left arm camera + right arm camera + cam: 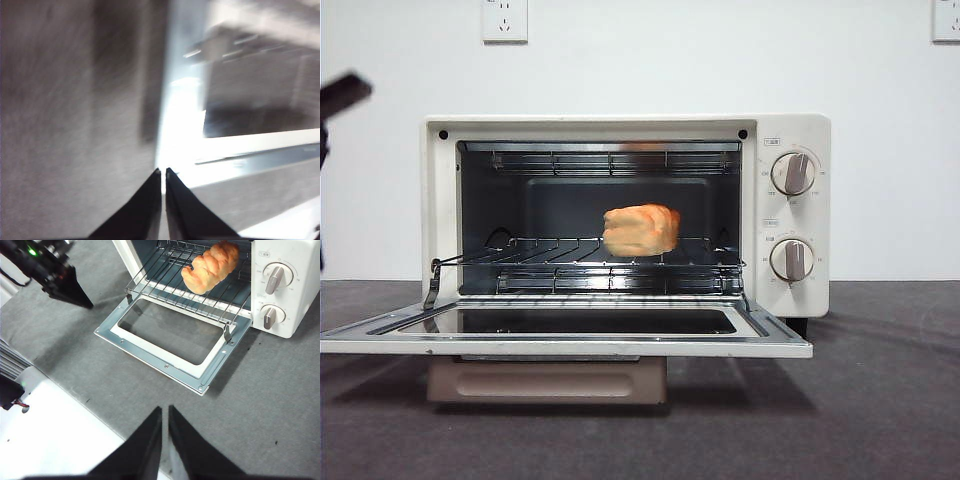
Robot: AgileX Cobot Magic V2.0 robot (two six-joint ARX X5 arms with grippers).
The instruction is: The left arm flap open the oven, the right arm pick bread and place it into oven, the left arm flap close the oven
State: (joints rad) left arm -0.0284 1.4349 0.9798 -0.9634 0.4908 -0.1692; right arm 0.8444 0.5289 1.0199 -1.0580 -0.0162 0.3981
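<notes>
Oven (625,215) door (565,332) flapped down, bread (641,229) sitting on the wire rack (187,292) inside. Left gripper (70,287) clenched, empty – just off the door's corner. Right gripper (165,415) also clenched w/ nothing in it, hanging over the worktop (270,405), well back from the bread.

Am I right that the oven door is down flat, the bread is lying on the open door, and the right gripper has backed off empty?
Not quite. The bread is on the wire rack inside the oven, not on the door, as the front and right wrist views show. The door is down flat, and the right gripper is backed off, shut and empty.
</notes>
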